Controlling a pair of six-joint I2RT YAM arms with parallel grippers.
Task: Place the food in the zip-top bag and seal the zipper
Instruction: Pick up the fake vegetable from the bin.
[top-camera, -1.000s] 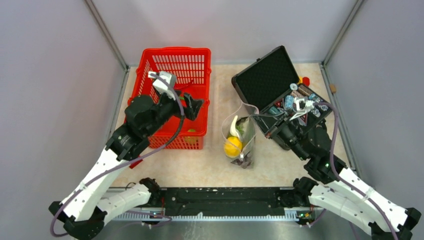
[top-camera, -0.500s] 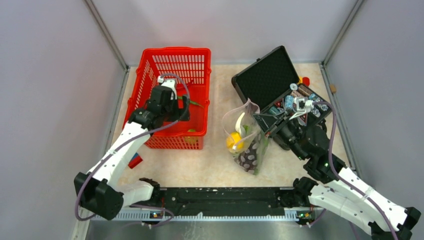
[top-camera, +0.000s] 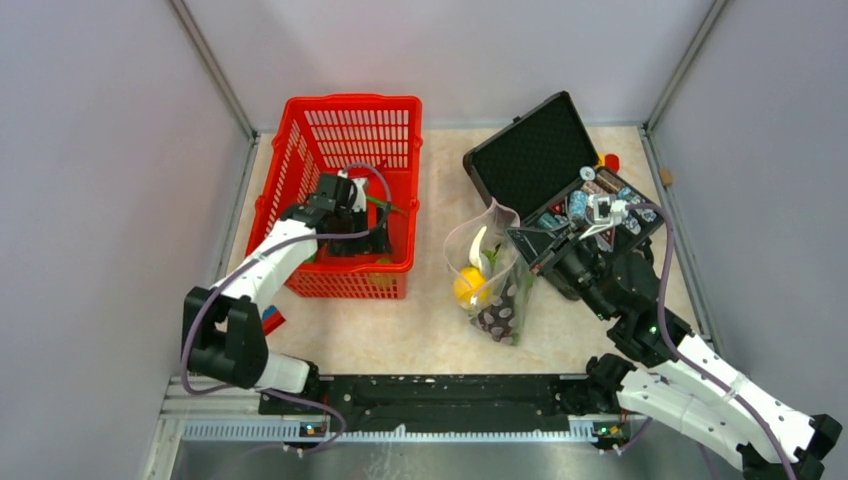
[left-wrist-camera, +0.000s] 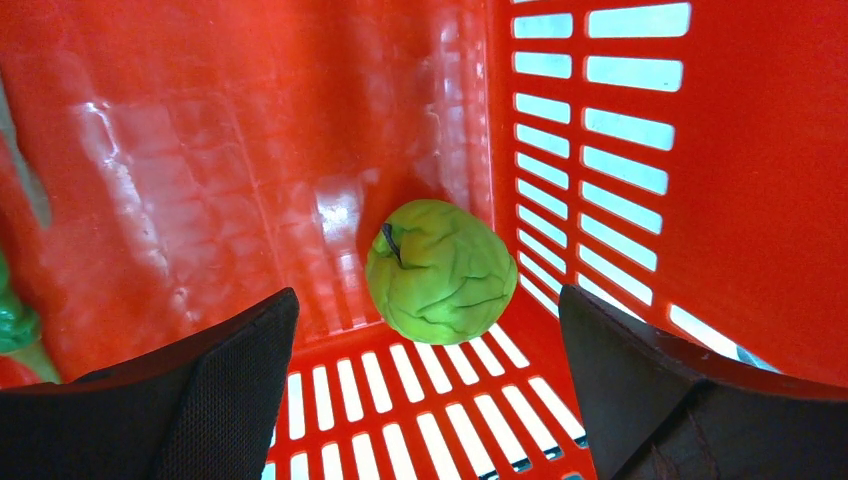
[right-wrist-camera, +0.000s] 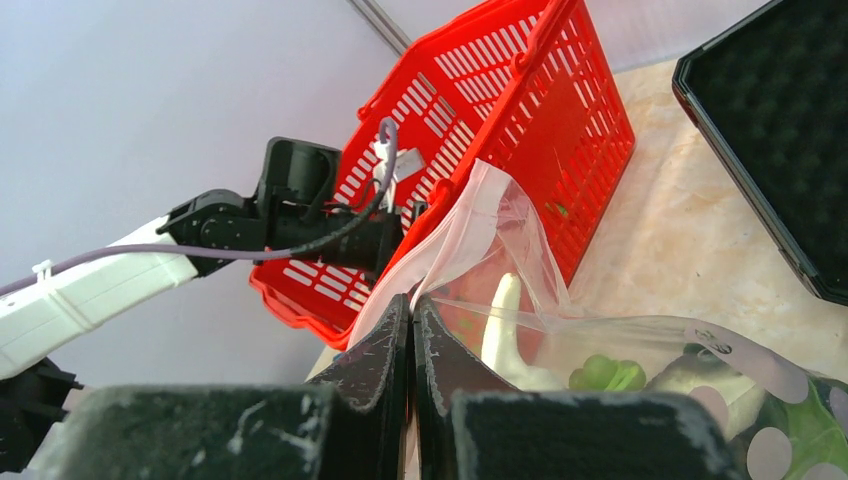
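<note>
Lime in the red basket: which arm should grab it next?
Left. The left gripper, open, hangs in the basket facing the lime; the right gripper is shut on the bag.

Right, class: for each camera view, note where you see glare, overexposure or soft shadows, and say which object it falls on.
Left wrist view: white glare streaks inside the red basket, its side slots blown out pale, the lime sharp. Right wrist view: the film of the zip-top bag hazes what lies inside. Top external view: even, diffuse light, only faint shadows on the table.
</note>
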